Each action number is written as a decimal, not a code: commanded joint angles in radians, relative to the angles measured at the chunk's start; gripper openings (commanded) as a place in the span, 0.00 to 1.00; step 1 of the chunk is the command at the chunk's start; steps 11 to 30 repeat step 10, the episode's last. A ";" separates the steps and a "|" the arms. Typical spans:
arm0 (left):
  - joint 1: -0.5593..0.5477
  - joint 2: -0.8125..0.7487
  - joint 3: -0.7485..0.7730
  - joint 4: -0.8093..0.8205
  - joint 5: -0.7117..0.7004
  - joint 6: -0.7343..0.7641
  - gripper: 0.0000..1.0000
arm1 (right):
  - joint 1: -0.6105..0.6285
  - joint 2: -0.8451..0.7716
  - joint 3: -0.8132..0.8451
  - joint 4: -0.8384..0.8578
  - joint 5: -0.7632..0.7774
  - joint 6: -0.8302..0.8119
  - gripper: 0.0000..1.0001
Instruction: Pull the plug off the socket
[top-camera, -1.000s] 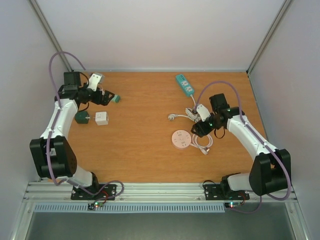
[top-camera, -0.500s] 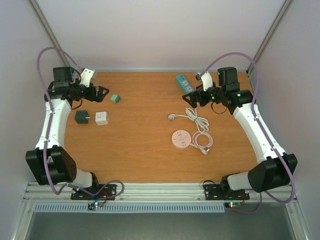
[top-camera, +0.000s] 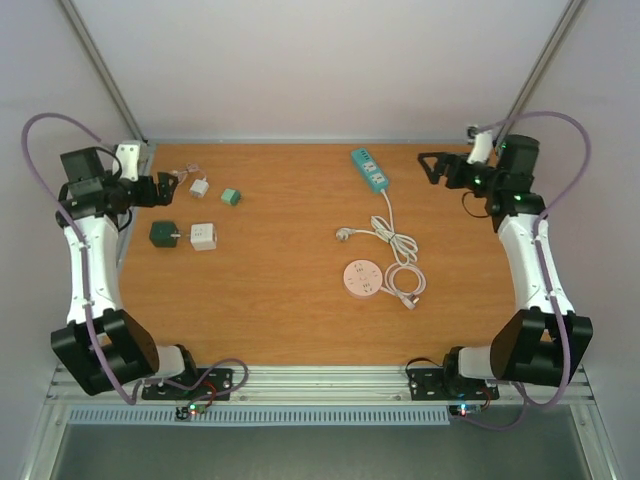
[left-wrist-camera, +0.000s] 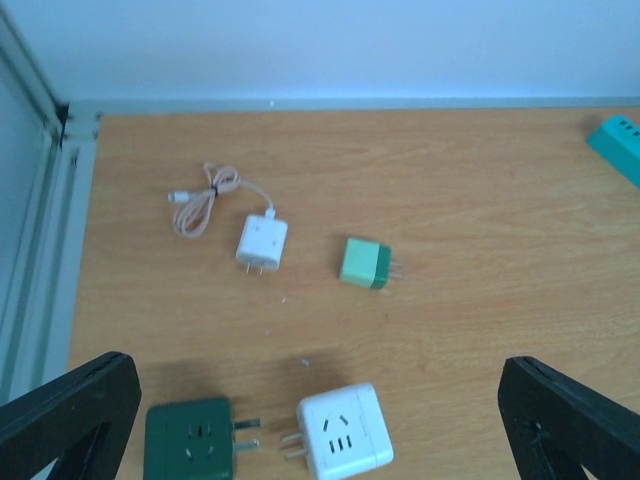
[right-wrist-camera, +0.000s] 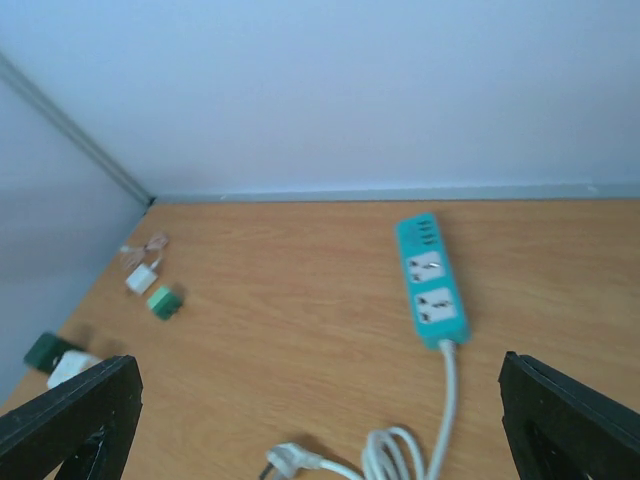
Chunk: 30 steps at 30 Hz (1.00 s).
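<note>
— Plug position first: where is it?
— The small green plug (left-wrist-camera: 365, 263) lies loose on the table (top-camera: 280, 300), its pins bare and pointing at nothing. Nearer the left arm, a dark green adapter (left-wrist-camera: 190, 450) and a white adapter (left-wrist-camera: 340, 440) lie side by side with their pins toward each other and a gap between them. Nothing is seated in either.
— And around them?
— A white charger (left-wrist-camera: 262, 240) with its bundled lead lies near the green plug. Across the table, the teal power strip (right-wrist-camera: 432, 285) shows empty outlets. A corded plug (top-camera: 345, 233) lies free near the round pink socket (top-camera: 362, 278), not in it.
— Is either arm holding anything?
— No. The left end effector (top-camera: 160, 188) hangs at the far left edge, jaws spread wide and empty. The right end effector (top-camera: 437, 166), up in the far right corner, is the same.
— Why out there?
— My reading is that the separation looks done, so both stand well clear of the pieces and leave them in plain sight.
</note>
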 joint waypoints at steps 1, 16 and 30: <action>0.033 -0.031 -0.083 0.076 -0.016 -0.046 1.00 | -0.139 -0.010 -0.071 0.106 -0.128 0.090 0.99; 0.038 -0.037 -0.170 0.161 -0.052 -0.095 1.00 | -0.230 -0.040 -0.217 0.181 -0.188 0.095 0.99; 0.038 -0.037 -0.170 0.161 -0.052 -0.095 1.00 | -0.230 -0.040 -0.217 0.181 -0.188 0.095 0.99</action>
